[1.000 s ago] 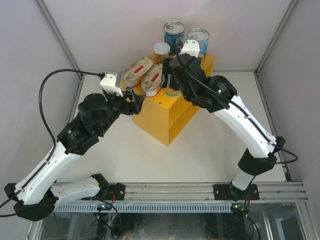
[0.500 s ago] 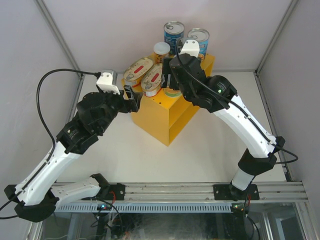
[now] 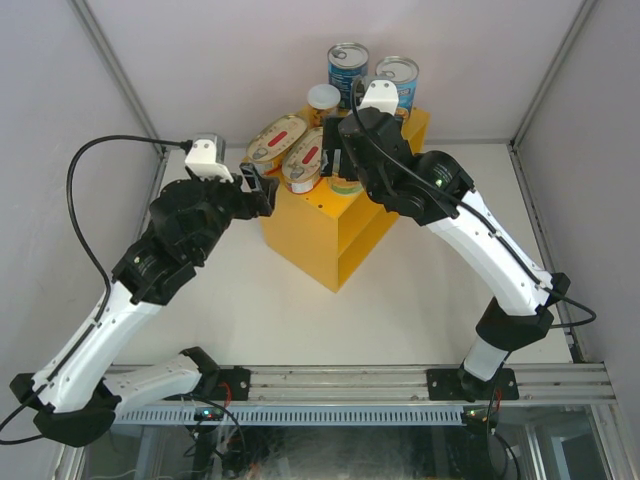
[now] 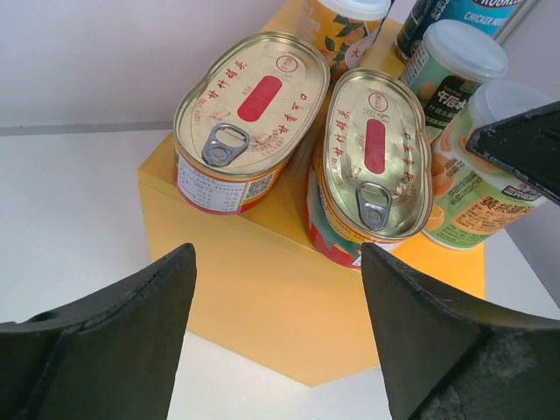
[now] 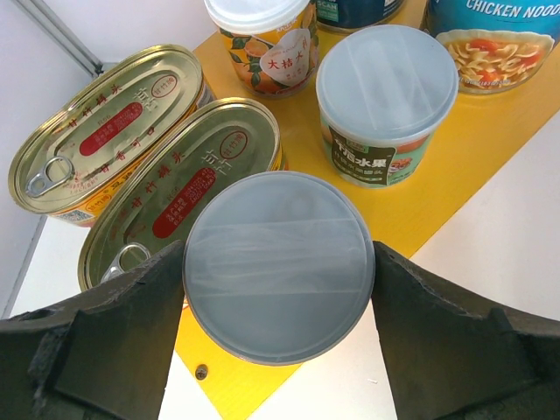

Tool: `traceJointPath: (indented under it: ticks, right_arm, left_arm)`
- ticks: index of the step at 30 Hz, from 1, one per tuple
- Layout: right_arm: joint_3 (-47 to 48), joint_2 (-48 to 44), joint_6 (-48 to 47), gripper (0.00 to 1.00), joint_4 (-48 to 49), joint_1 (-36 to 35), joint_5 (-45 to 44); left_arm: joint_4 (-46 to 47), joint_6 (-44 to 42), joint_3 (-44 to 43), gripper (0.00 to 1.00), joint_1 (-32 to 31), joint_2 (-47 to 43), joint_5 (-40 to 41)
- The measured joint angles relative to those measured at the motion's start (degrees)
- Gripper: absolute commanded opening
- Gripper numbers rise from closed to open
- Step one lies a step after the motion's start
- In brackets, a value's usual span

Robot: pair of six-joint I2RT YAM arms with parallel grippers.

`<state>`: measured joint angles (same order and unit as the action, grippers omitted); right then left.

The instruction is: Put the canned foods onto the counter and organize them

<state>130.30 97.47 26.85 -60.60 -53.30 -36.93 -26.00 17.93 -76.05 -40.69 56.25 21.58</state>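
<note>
The yellow counter [image 3: 330, 235] stands at the back middle. On its top are two oval tins [image 3: 277, 140] [image 3: 303, 160], two tall blue cans [image 3: 347, 70] [image 3: 397, 80] and a small white-lidded can [image 3: 323, 100]. My right gripper [image 3: 340, 165] is over the counter's top, open around a small pale-lidded can [image 5: 278, 262] near the front edge, next to another small can [image 5: 385, 96]. My left gripper [image 3: 260, 187] is open and empty, just left of the counter's near-left corner, facing the oval tins [image 4: 249, 114] [image 4: 372, 162].
White walls and metal frame posts [image 3: 120, 70] close in the back and sides. The counter's open shelf side [image 3: 365, 240] faces front right. A black cable [image 3: 90, 200] loops off the left arm. A rail [image 3: 330, 385] runs along the near edge.
My left gripper has drawn a little back and to the left, away from the counter's side. The right arm and the can in it have not moved.
</note>
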Motion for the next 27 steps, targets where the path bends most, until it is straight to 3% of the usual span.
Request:
traceJointPath:
  ticks: [6, 9, 27]
  right_arm:
    - [0.04, 0.00, 0.00, 0.78, -0.31, 0.00, 0.13]
    - [0.04, 0.00, 0.15, 0.85, -0.42, 0.00, 0.13]
    - [-0.20, 0.07, -0.85, 0.87, -5.01, 0.00, 2.14]
  left_arm:
    - [1.33, 0.55, 0.00, 0.80, 1.33, 0.28, -1.18]
    - [1.55, 0.68, 0.00, 0.79, 1.86, 0.90, -1.53]
    - [2.73, 1.18, 0.00, 0.80, 2.69, 1.46, -2.49]
